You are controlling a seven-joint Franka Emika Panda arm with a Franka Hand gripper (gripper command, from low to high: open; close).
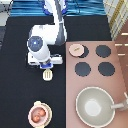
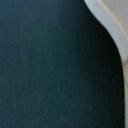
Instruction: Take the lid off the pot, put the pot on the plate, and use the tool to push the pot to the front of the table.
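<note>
The gripper (image 1: 46, 67) hangs above the black table (image 1: 15, 85), clamped on the tool (image 1: 47, 74). The pot (image 1: 38, 113) sits on the plate (image 1: 31, 107) below it; the lid (image 1: 76, 49) lies well off toward the exterior view's right, on the stove (image 1: 117, 80).

The pot (image 1: 38, 113) was seen seated on the plate (image 1: 46, 106) near the table's (image 1: 15, 90) bottom edge, the lid (image 1: 76, 49) left on a burner, the tool (image 1: 47, 75) just below the gripper (image 1: 46, 66).

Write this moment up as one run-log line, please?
claw: holding the tool over the table | lid: off, on stove | pot: on plate
</note>
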